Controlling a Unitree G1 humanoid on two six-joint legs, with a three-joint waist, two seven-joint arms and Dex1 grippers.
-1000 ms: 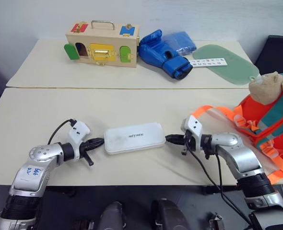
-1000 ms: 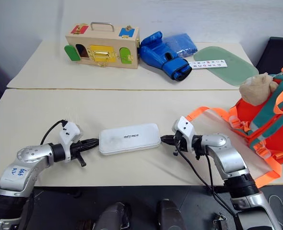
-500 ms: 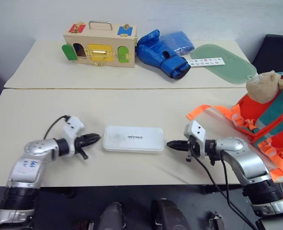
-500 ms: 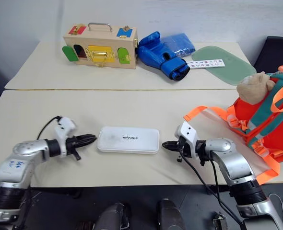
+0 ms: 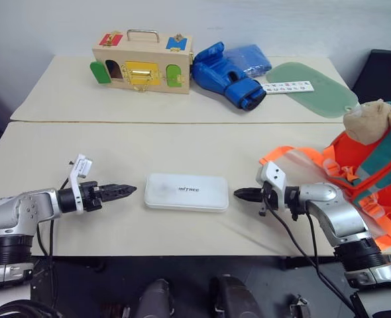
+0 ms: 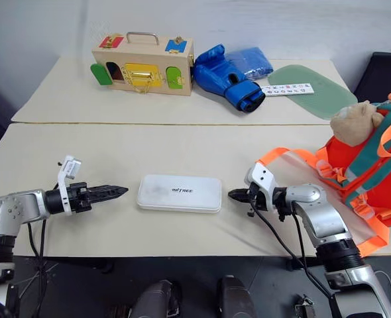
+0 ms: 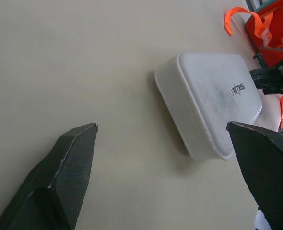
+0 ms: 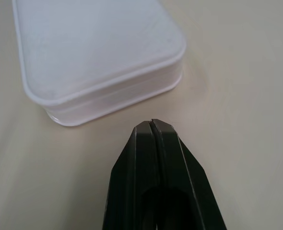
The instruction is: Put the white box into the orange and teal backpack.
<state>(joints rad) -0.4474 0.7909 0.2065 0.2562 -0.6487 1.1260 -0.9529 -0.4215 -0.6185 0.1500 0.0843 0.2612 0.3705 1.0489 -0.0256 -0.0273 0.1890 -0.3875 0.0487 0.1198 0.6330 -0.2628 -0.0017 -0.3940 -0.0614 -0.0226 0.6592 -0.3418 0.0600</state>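
Note:
The white box [image 5: 186,192] lies flat on the near table, small dark lettering on its lid. My left gripper [image 5: 130,189] hovers a short way off the box's left end, apart from it; the left wrist view has its jaws spread wide, open and empty, with the box [image 7: 213,100] ahead. A small gap separates my right gripper [image 5: 238,195] from the box's right end, its fingers [image 8: 153,143] pressed together, shut on nothing. The orange and teal backpack [image 5: 371,179] stands at the table's right edge with a tan plush bear head [image 5: 368,122] on top.
On the far table stand a wooden box with coloured doors [image 5: 142,63], blue boxing gloves [image 5: 230,74] and a green mat [image 5: 315,89] with a white strip. Orange webbing [image 5: 281,154] trails from the backpack behind my right gripper. A dark chair [image 5: 384,73] is at far right.
A second ago both grippers pressed on the ends of the tilted box. It now lies flat; my left gripper has pulled back left, rolled and opened. The right stays shut, just off the box.

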